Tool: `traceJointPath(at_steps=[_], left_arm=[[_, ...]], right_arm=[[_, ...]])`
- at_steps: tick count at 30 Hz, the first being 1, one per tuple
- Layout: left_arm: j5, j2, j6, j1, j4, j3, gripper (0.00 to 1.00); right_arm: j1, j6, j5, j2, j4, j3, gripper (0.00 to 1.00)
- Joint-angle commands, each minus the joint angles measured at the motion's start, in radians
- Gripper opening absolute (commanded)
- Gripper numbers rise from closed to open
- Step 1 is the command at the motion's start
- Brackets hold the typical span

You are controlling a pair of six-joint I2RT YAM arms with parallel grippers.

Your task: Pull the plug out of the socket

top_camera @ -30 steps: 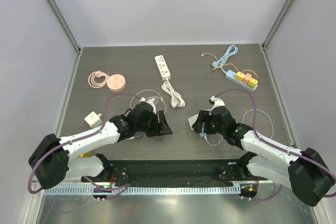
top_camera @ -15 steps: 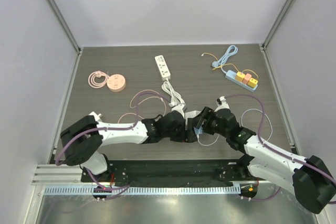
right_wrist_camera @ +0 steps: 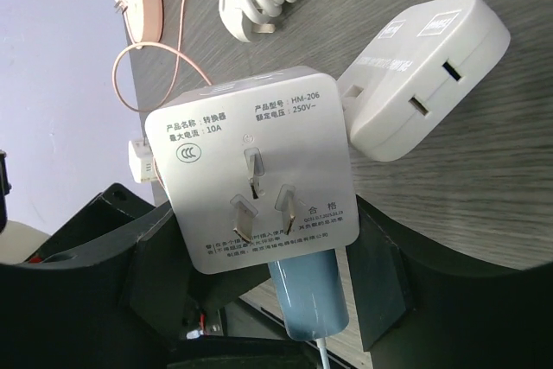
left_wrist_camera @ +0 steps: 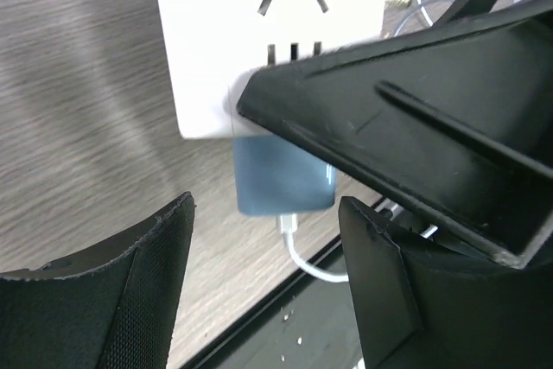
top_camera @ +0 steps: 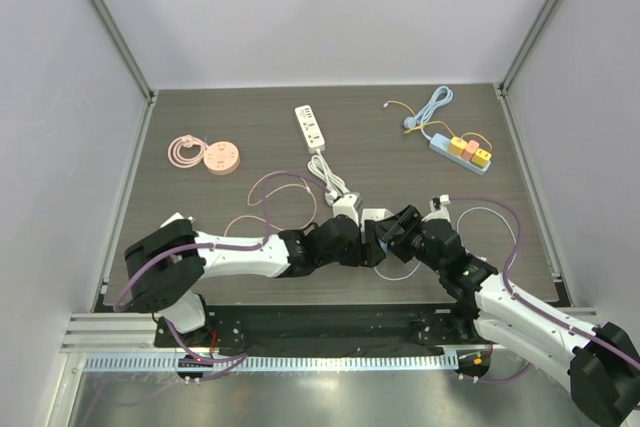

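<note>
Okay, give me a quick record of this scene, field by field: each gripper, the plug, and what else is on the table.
right gripper: shut on the white adapter, fingers on two opposite sides
left gripper: open, fingers flanking the end of the blue plug, no contact visible
blue plug: seated in the white adapter, white cable trailing from it
task state: plug not yet pulled out
elsewhere on table: second white adapter, white power strip, pink round socket, blue strip with coloured plugs
</note>
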Motion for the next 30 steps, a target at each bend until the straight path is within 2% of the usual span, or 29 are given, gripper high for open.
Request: traceJointPath(at_steps=[1,6,15,17,18,21,24,27,28,30], left_arm=[[-0.078,0.009,-0.001,-0.016,0.123,0.001,0.68],[-0.149,0.003,0.036,-0.02,0.183,-0.019,0.68],[-0.13,0.035,0.053,-0.02,0.267,-0.032,0.64],[-0.132,0.039,0.062,-0.019,0.267,-0.031,0.6],[-0.138,0.036,0.065,-0.019,0.263,-0.028,0.54],[-0.15,0.034,0.091,-0.02,0.255,-0.025,0.46],[-0.158,0.029,0.119,-0.02,0.223,-0.013,0.22],[-0.144,0.034,0.134,-0.02,0.191,-0.002,0.08],[-0.137,0.035,0.137,-0.02,0.188,-0.003,0.0],[-0.124,0.037,0.145,-0.022,0.191,-0.011,0.0]], right_arm=[[0.005,0.102,0.023,-0.025,0.114,-0.012,0.01],[0.005,0.182,0.017,-0.034,0.148,-0.043,0.01],[0.005,0.268,0.02,-0.076,0.168,-0.071,0.01],[0.005,0.274,0.014,-0.073,0.162,-0.064,0.01],[0.005,0.277,0.007,-0.068,0.168,-0.064,0.01],[0.005,0.298,-0.003,-0.063,0.188,-0.074,0.01],[0.005,0.301,0.002,-0.07,0.188,-0.078,0.01],[0.005,0.282,0.016,-0.077,0.176,-0.072,0.01],[0.005,0.274,0.025,-0.077,0.159,-0.063,0.01],[0.004,0.246,0.048,-0.08,0.141,-0.057,0.01]])
